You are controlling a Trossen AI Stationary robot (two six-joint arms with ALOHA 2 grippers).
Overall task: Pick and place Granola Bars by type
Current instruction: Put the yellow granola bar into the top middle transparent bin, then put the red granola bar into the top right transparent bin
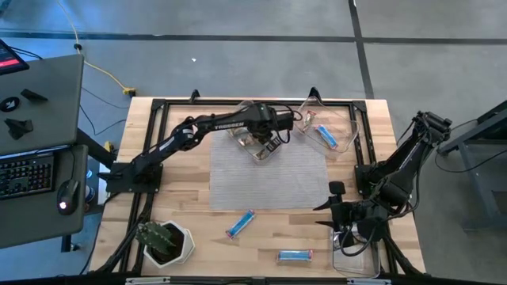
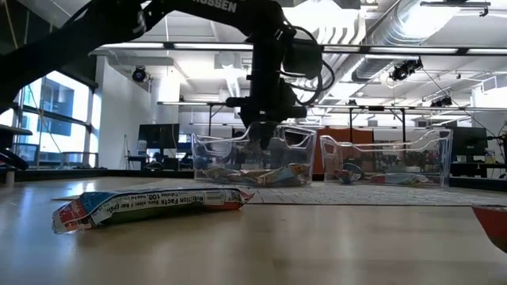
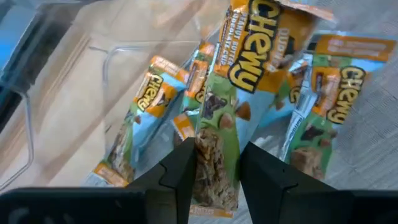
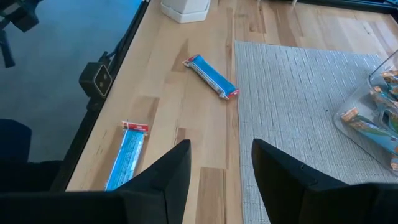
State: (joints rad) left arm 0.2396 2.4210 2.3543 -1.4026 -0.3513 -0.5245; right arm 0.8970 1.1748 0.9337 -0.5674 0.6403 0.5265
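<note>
Mostly green-and-orange Chewy granola bars [image 3: 217, 124] — glossy, jumbled.

A pale wooden table top [image 1: 190, 198] with visible grain and a smooth matt finish is seen. A grey woven mat [image 1: 269, 178] with a fine ribbed texture is laid on it. The two bins [image 2: 253, 158] [image 2: 388, 162] are made of clear glossy plastic. The granola bars [image 3: 217, 118] [image 4: 210, 76] are wrapped in shiny, crinkled film. The left gripper's fingers [image 3: 180, 177] look matt black.

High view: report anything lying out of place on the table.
Two blue wrapped bars lie loose on the bare wood, outside both clear bins: one askew by the mat's near edge, one nearer the right gripper.
</note>
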